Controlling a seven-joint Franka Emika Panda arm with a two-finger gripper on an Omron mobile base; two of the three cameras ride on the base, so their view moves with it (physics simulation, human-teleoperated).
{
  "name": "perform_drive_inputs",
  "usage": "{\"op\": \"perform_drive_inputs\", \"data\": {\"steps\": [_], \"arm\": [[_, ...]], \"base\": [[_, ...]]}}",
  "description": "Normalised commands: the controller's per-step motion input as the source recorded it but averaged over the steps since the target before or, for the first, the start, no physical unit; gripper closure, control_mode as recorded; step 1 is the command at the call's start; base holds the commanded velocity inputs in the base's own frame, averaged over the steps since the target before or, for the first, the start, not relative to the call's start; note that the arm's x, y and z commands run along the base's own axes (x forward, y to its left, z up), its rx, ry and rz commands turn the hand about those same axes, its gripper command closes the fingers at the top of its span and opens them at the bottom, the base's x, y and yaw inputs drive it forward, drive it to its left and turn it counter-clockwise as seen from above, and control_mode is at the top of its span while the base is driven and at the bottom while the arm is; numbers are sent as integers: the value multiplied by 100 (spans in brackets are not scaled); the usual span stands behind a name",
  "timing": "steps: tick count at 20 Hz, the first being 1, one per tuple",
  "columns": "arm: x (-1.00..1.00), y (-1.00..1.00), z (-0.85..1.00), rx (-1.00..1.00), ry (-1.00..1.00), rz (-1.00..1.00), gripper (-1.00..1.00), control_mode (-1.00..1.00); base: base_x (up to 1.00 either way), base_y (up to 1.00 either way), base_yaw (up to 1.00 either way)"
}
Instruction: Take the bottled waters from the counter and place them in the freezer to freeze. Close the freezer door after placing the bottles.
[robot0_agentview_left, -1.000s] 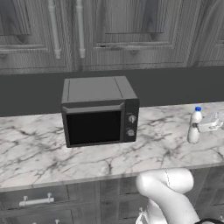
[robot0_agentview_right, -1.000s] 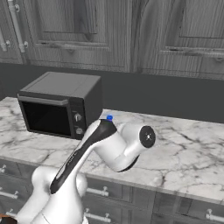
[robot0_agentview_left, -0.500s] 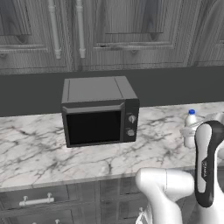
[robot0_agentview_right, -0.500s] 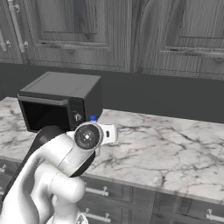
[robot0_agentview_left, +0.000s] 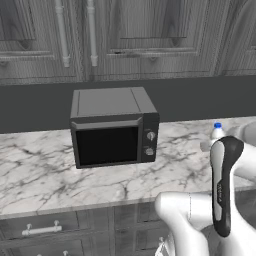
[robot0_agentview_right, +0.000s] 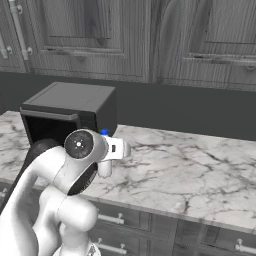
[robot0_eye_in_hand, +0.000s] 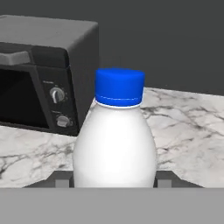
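One bottled water, a pale white bottle (robot0_eye_in_hand: 114, 148) with a blue cap, stands upright between my two fingertips, and my gripper (robot0_eye_in_hand: 113, 181) is shut on its middle. From the left base view the bottle (robot0_agentview_left: 217, 134) peeks out just behind my upright forearm, above the white marble counter (robot0_agentview_left: 50, 170). In the right base view my gripper (robot0_agentview_right: 111, 149) holds the bottle (robot0_agentview_right: 105, 169) right beside the microwave's corner, above the counter (robot0_agentview_right: 200, 175). The freezer and its door are out of view.
A dark microwave (robot0_agentview_left: 112, 127) (robot0_agentview_right: 65, 107) (robot0_eye_in_hand: 39, 74) sits on the counter just left of the bottle. Dark wooden cabinets (robot0_agentview_left: 125, 35) hang above, and grey drawers (robot0_agentview_left: 45, 230) with silver handles run below the counter's front edge.
My arm has swung round, so the forearm now stands upright at the right of the left base view. The bottle has shifted a little to the left, toward the microwave, in my grip.
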Motion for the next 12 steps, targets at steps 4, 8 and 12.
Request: {"op": "perform_drive_inputs", "data": {"steps": [4,8,12], "arm": [[-26,46,12,0,1,-43,100,-100],[-31,54,6,-1,-5,-32,100,-100],[-71,1,0,0,-39,-18,100,-100]], "base": [[0,0,0],[0,0,0],[0,0,0]]}}
